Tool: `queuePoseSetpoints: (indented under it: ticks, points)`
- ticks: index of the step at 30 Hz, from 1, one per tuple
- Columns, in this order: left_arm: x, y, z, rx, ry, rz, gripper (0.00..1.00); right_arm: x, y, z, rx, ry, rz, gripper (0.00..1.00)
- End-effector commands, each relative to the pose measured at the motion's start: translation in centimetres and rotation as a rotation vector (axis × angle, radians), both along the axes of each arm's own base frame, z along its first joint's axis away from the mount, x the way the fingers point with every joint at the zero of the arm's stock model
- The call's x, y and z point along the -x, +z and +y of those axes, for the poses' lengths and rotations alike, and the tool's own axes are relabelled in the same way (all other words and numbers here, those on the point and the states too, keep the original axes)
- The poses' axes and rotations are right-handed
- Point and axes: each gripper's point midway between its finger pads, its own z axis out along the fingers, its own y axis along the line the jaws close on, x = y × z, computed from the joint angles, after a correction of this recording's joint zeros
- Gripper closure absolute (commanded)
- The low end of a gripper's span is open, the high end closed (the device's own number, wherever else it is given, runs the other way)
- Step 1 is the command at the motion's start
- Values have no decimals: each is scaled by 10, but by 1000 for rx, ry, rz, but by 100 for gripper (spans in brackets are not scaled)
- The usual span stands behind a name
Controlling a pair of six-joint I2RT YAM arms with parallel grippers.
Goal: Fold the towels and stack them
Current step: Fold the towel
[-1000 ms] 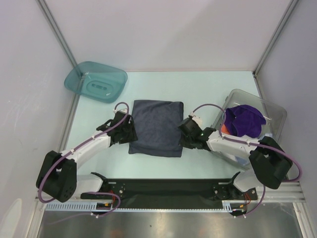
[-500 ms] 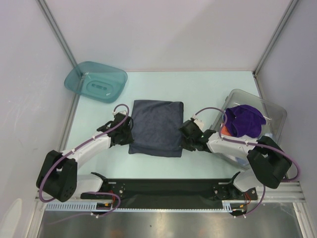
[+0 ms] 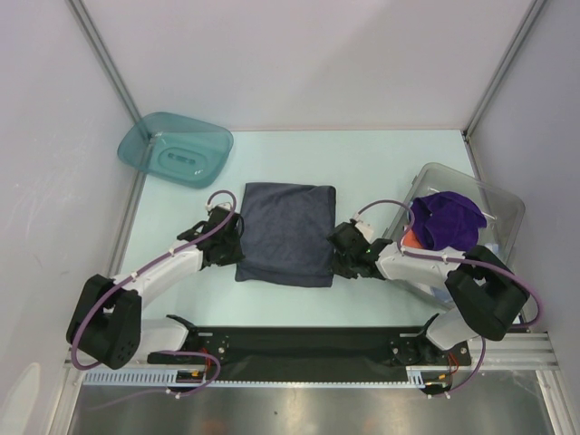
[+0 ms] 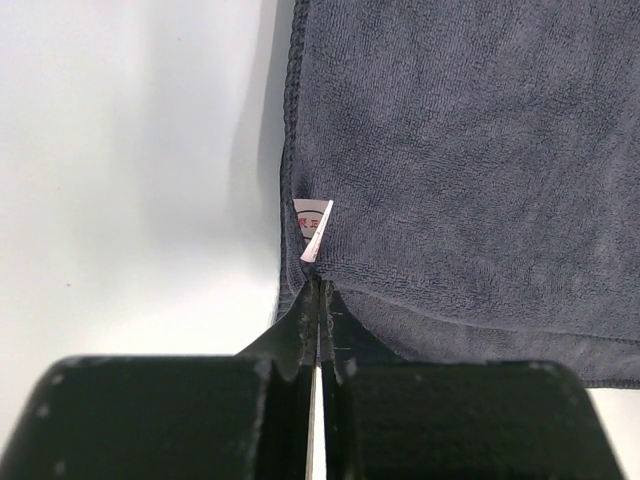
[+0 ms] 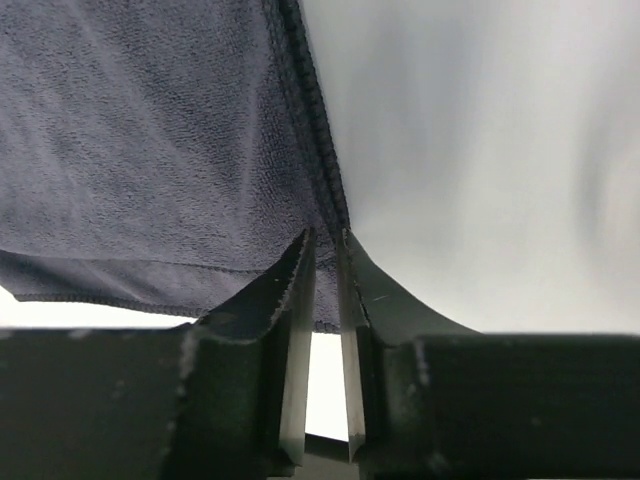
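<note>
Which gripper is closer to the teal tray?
Left. The left gripper pinches the dark grey towel at its left edge, nearer the teal tray; the right gripper sits at the towel's opposite edge, farther off.

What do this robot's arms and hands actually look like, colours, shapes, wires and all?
The left arm and right arm are built alike: white tube-like links between bulky black joints. A thin purple cable loops along each arm. The left hand and right hand are black, each with two flat fingers tapering to thin tips. No readable markings show.
</note>
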Motion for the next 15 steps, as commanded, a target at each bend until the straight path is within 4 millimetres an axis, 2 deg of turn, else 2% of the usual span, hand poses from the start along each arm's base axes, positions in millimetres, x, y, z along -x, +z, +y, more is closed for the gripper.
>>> queuePoseSetpoints:
  ticks: [1, 9, 15]
  points:
    - [-2, 1, 5, -9, 29, -9, 100, -5, 1, -1, -8, -32, -20, 82]
    - [-4, 8, 6, -2, 44, -35, 100, 0, 6, -3, 2, -31, -17, 68]
    - [-5, 12, 6, 4, 51, -48, 100, 3, 0, 1, 12, -25, -5, 68]
